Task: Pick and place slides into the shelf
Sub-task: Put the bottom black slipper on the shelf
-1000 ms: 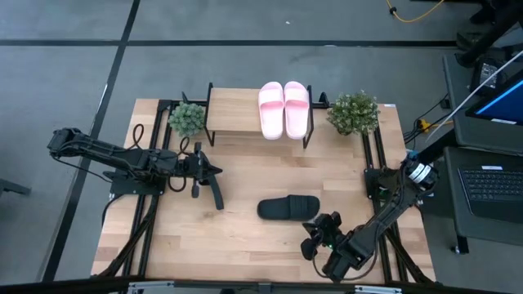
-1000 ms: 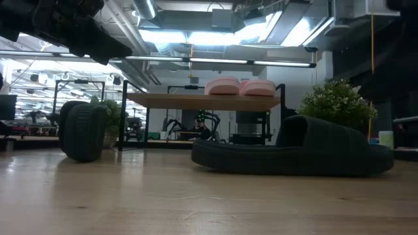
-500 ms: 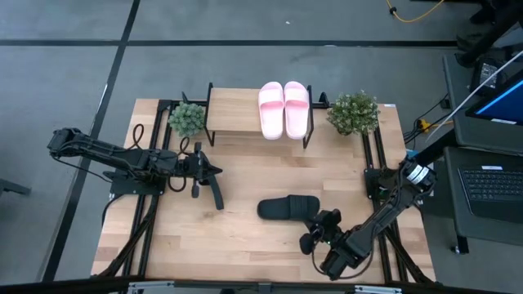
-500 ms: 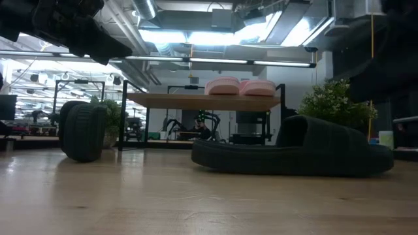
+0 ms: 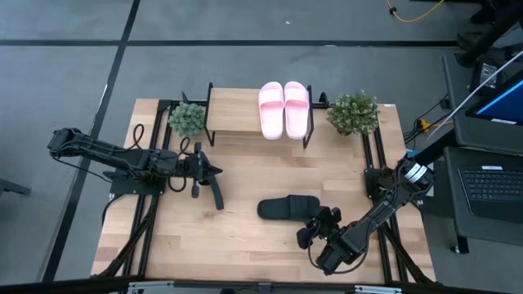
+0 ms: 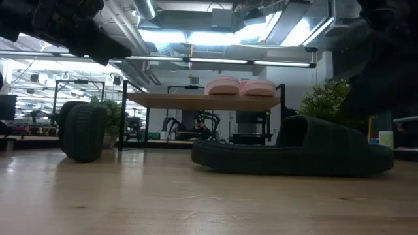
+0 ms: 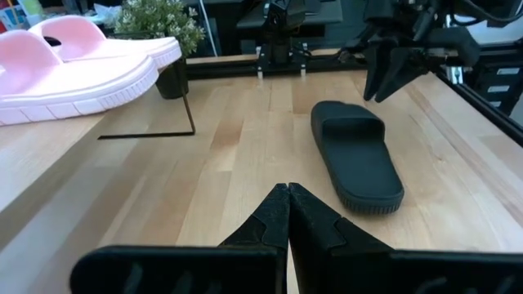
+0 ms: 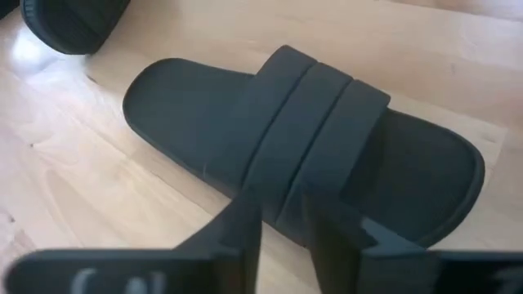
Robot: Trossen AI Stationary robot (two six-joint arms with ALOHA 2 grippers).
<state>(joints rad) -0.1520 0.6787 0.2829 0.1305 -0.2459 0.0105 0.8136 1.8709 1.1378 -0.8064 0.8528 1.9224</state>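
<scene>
— Slides, count and place?
— Two pink slides (image 5: 284,109) side by side on the shelf (image 5: 233,110), toward its right end, soles down. One black slide (image 5: 288,207) flat on the table (image 5: 245,245), in front of the shelf and well apart from it, lying crosswise. A second black slide (image 5: 215,194) stands on edge near the left gripper (image 5: 214,171), seen as a dark upright shape in the low view.

— Left gripper?
— Fingers pressed together, nothing between them; it sits at the left side of the table, in front of the shelf's left end, pointing across the boards toward the flat black slide.

— Right gripper?
— Right gripper (image 5: 309,232) is just beside the flat black slide, at its near right side. From its wrist camera the fingers (image 8: 241,233) stand a narrow gap apart, right at the edge of the slide below its strap — nothing is clamped between them.

— Other items?
— Two small potted plants, one (image 5: 187,118) at the shelf's left end, one (image 5: 353,113) at its right. A laptop (image 5: 494,189) sits off the table to the right.
</scene>
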